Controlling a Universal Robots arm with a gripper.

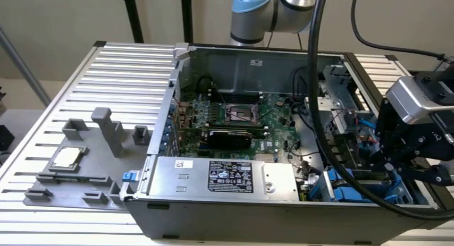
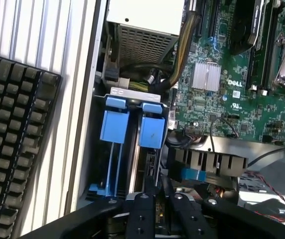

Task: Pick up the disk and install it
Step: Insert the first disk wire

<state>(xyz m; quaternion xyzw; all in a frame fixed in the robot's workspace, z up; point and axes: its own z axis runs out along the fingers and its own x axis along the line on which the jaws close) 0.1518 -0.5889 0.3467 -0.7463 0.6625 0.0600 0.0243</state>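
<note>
Rails of blue plastic marked out the disk [image 2: 151, 133], a flat silver-grey hard drive that we saw edge-on in the drive bay of the open grey metal computer case [image 1: 234, 219], just beside a second blue-tabbed plastic carrier [image 2: 115, 124]. How deep it sat in the bay we could not tell. The black gripper [image 2: 158, 201] hung close over one end of the disk, in line with it; whether it was clamped on the drive or slack we could not tell either. In the exterior view the gripper stood over the case's near corner on the exterior view's right, and a thick black cable [image 1: 320, 113] ran down across the case. Inside the case lay the green motherboard [image 1: 248, 105] and the silver box-shaped power supply with a black label [image 1: 227, 177]. On the grey slatted metal table [image 1: 120, 60], on the exterior view's left, a grey plastic fixture plate [image 1: 99, 169] carried a small square silver chip [image 1: 66, 158]. A black keyboard [image 2: 13, 149] lay beside the case
</note>
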